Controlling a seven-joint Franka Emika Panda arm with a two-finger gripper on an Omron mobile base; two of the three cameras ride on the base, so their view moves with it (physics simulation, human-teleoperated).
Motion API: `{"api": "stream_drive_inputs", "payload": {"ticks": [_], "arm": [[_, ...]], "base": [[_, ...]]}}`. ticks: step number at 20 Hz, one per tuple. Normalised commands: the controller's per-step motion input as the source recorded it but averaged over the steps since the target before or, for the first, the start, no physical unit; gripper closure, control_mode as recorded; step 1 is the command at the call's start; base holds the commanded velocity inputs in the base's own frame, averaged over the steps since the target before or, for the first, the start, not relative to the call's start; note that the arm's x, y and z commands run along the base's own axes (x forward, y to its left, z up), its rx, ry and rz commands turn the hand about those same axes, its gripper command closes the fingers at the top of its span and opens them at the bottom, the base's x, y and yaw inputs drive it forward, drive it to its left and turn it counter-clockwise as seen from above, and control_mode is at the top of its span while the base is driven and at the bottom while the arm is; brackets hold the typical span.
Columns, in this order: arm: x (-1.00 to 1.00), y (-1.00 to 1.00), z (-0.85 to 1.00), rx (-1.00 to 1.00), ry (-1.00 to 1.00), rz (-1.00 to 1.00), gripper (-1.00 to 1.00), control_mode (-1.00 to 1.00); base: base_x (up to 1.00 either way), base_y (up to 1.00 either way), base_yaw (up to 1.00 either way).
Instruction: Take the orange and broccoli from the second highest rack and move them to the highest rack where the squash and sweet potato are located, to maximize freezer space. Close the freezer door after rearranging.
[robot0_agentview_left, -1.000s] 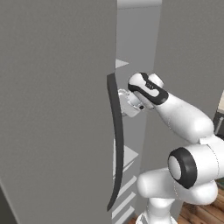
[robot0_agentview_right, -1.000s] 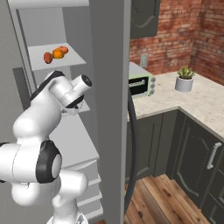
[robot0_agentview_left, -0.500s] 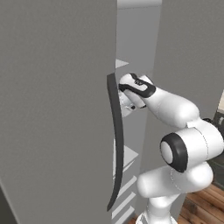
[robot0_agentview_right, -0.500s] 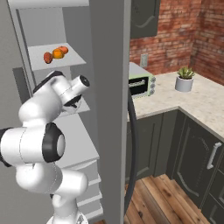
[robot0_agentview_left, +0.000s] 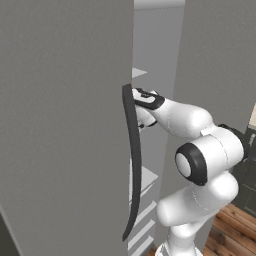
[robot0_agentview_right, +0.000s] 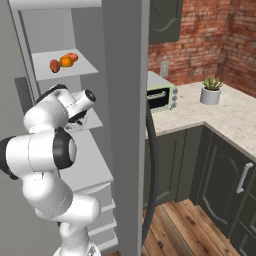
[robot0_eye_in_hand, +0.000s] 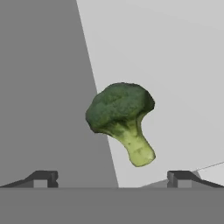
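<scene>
Broccoli (robot0_eye_in_hand: 121, 120) lies dead ahead between the spread, empty fingers (robot0_eye_in_hand: 43, 178), stalk slanting toward the right fingertip, near the rack's (robot0_eye_in_hand: 175, 78) left edge.

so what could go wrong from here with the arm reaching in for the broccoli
The broccoli lies alone on the pale rack, ahead of the open gripper and right by the grey wall; a slightly off approach could nudge it away or clip the wall. The arm also reaches in close beside the freezer door and its dark handle, so the elbow might bump them on the way out.
</scene>
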Motion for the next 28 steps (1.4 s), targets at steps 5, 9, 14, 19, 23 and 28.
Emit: {"api": "stream_drive_inputs", "payload": {"ticks": [5,9,14,19,23,28], "arm": [[0.24,0.14,-0.27,0.0,0.04,0.0,-1.0,-1.0],[0.31,0.16,-0.22,0.0,0.01,0.0,-1.0,-1.0],[0.3,0.16,-0.16,0.0,0.0,0.0,-1.0,-1.0],[0.2,0.22,-0.27,0.0,0.0,0.0,-1.0,-1.0],[0.16,0.26,-0.46,-0.01,0.05,0.0,-1.0,-1.0],[0.02,0.25,-0.52,-0.04,0.01,0.0,-1.0,-1.0]], "base": [[0.0,0.0,0.0],[0.0,0.0,0.0],[0.0,0.0,0.0],[0.0,0.0,0.0],[0.0,0.0,0.0],[0.0,0.0,0.0]]}}
